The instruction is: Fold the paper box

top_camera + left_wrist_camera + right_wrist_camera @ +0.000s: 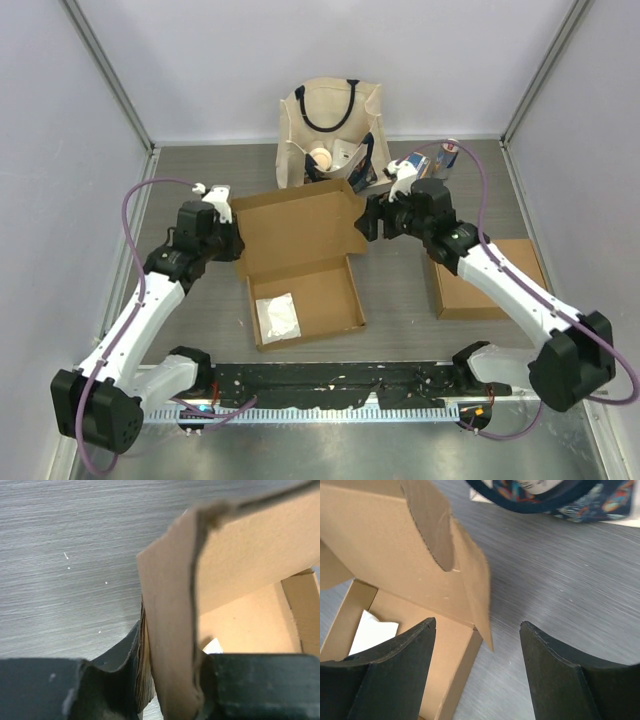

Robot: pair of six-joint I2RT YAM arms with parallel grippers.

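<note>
An open brown cardboard box (300,262) is found mid-way on the grey surface (200,175), crowded from behind by a beige cloth tote bag (330,125). The left end effector (170,695) is shown pinching the lid flap (170,605). The right end effector (477,640) is spread, empty.

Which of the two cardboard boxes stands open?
The centre box: its lid is up and white paper lies inside. The right box lies flat.

robot arms (135,320): 2 | paper box (322,288): 1 | flat cardboard piece (490,285): 1 | white packet (277,317): 1 | tote bag (330,112): 1 | can (450,155): 1
</note>
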